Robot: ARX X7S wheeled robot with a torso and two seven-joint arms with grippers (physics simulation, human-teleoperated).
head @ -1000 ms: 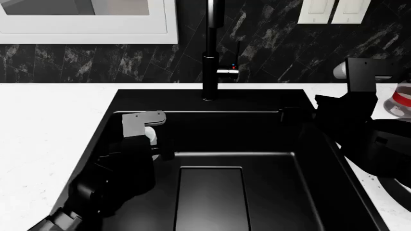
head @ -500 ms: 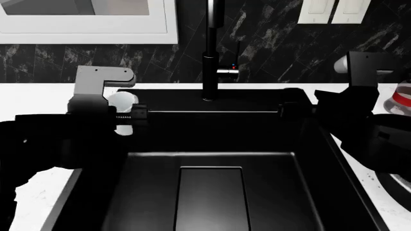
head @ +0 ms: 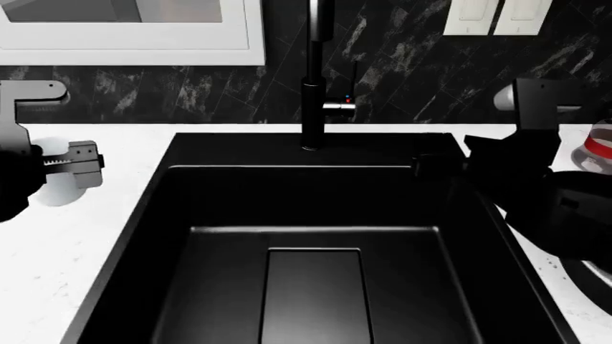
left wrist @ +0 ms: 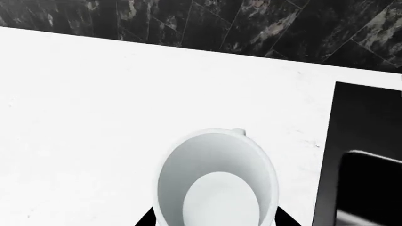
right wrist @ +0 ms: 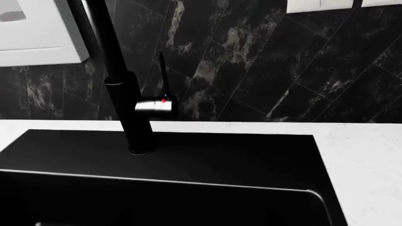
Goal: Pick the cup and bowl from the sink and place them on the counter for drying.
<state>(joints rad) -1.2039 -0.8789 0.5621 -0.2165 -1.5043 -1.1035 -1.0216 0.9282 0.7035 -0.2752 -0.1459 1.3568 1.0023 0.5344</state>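
Left gripper is hanging out over the counter, well clear of the sink that lies off to its inner side; its dark jaws are pinching the cup, which is showing as a pale round shape between them in the head view and as an open white mouth right at the gripper in the left wrist view; the cup is sitting close against the jaws with its hollow inside facing the wrist camera, and white speckled countertop is spreading out beyond it toward the black marbled wall; whether the cup's base is touching the counter I cannot tell. Off to one side of that gripper a corner of the black basin is edging into its wrist view. Over on the other side the right gripper is hovering at the far right corner of the sink, just above the rim; its fingers are lost against the black basin, so I cannot tell whether they are spread or pressed together; ahead of it the tall black faucet is standing upright with its steel handle sticking out sideways. Behind the right arm, a red-labelled bottle is peeking in at the edge of the head view. The bowl is not showing in any view.
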